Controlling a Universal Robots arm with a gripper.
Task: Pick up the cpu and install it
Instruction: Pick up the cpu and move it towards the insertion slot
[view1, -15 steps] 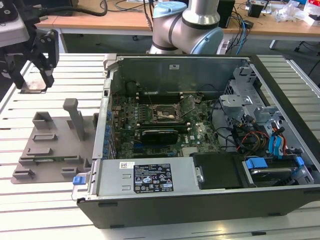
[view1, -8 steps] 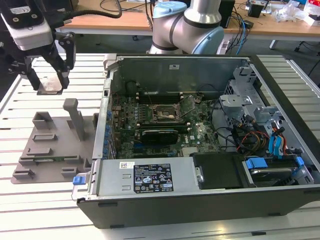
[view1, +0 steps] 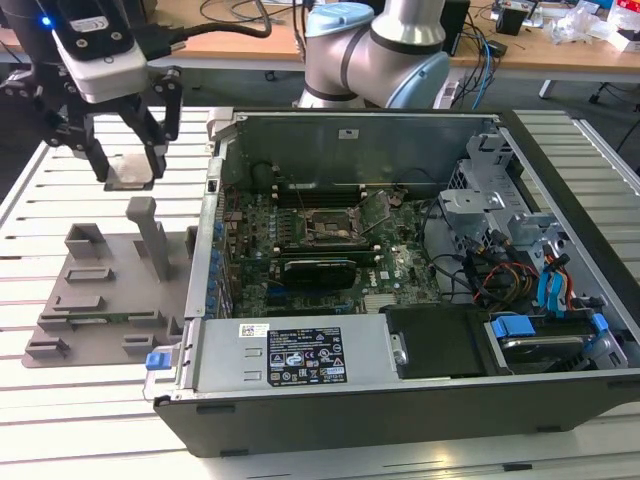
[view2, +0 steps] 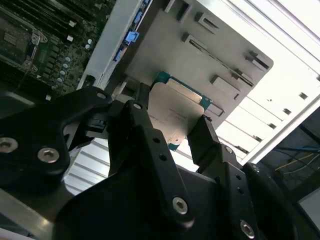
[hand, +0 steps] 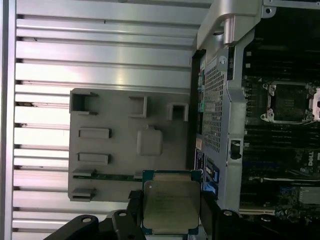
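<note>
Above the grey tray (view1: 130, 292), the gripper (view1: 127, 172) hangs clamped on the cpu (hand: 171, 207) by two edges

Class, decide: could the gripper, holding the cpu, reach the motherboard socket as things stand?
Probably yes: the gripper holds the cpu outside the case, whose side lies open, and nothing seems to cover the socket.

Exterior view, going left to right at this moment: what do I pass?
Gripper holding the cpu, above the grey tray → computer case side wall → motherboard socket → drive bay with blue latch.
</note>
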